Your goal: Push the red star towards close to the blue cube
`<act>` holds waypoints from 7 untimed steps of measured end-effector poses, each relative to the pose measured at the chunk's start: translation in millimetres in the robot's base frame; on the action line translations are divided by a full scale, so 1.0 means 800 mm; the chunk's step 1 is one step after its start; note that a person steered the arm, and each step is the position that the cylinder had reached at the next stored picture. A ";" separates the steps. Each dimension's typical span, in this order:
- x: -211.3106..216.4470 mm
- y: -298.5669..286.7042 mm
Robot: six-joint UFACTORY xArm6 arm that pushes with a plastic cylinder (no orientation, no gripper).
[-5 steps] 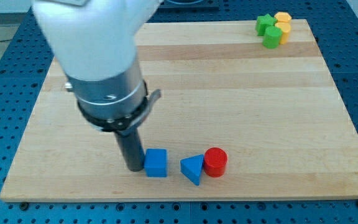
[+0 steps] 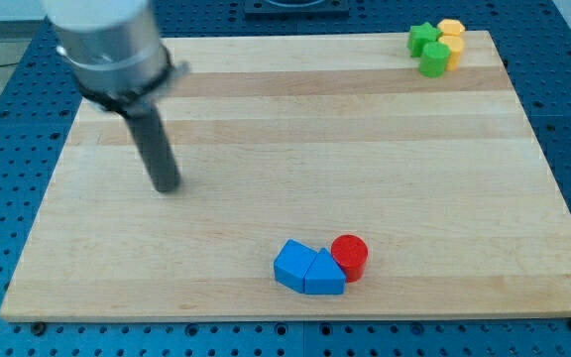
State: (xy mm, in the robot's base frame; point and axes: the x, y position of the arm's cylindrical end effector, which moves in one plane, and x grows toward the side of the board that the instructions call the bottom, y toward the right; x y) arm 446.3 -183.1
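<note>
Camera view, arm's top (image 2: 102,30) cropped, no red star

**Occluded, cropped and unresolved items**

The arm (image 2: 102,40) is cut off by the view's top edge and shows motion blur; my tip (image 2: 168,186) is also slightly blurred. No red star can be made out: the only red block visible is a red cylinder (image 2: 349,257), whose lower left is partly covered by the blue triangular block (image 2: 322,275). That block in turn overlaps the blue cube (image 2: 292,263). At the view's top right, the green blocks (image 2: 427,48) and yellow blocks (image 2: 451,38) are clustered and small, but their shapes can be made out. The surface (image 2: 295,139) hides its far edge behind the arm.
</note>
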 end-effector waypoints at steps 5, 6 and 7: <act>-0.284 -0.135; -0.310 -0.123; -0.312 -0.087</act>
State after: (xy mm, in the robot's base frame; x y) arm 196.8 -253.0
